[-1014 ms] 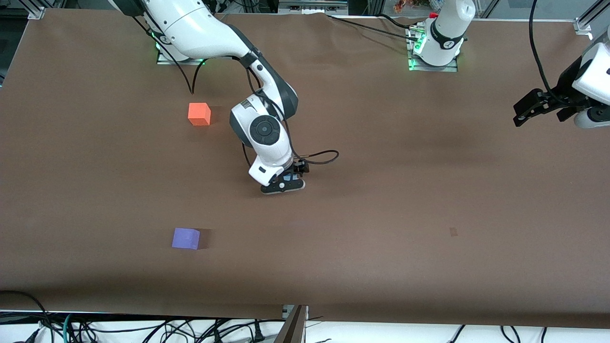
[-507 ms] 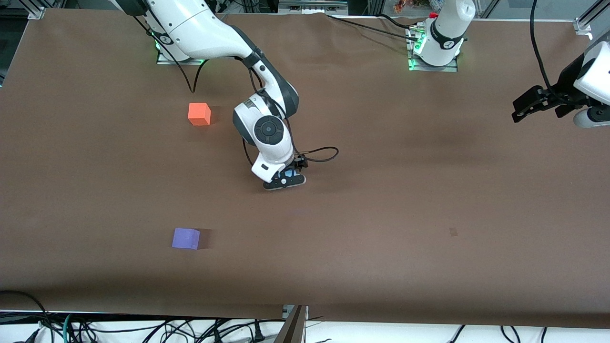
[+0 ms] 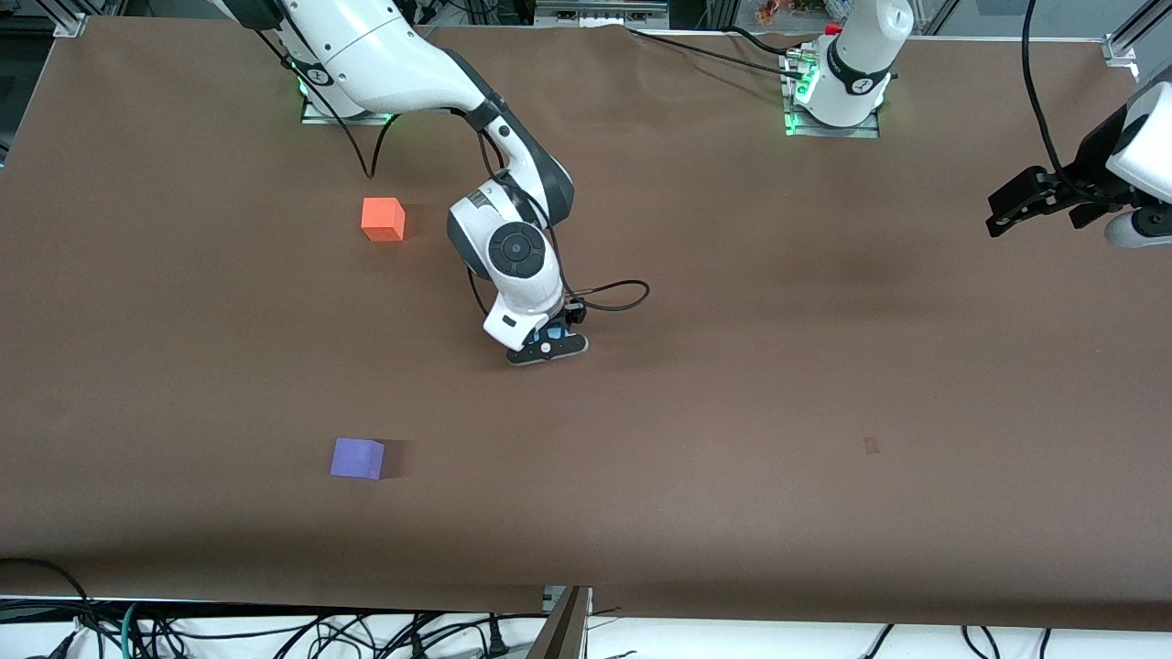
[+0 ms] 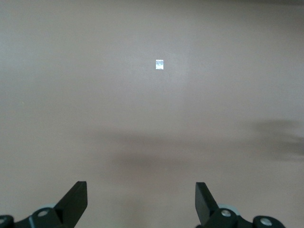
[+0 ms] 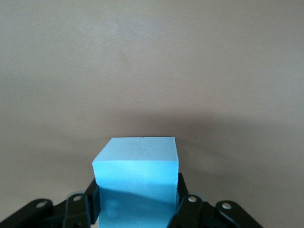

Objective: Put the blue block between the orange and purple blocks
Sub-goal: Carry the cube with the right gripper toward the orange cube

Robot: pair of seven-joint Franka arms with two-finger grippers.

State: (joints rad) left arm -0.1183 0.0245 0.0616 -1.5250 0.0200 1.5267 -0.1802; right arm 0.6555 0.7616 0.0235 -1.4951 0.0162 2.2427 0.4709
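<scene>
Sky-blue matte cube, the blue block (image 5: 136, 173), sits clamped in the right claw (image 3: 547, 349) low over mid-bench (image 3: 732, 366). One orange block (image 3: 382, 219) lies near the right arm's base; one purple block (image 3: 357, 458) lies nearer the front camera. The left claw (image 4: 141, 202) waits, fingers apart, over bare bench.

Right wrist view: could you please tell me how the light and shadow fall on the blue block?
Right wrist view: the blue block has a bright top face and a shaded lower front between the right gripper fingers; front view: a soft shadow beside the purple block.
</scene>
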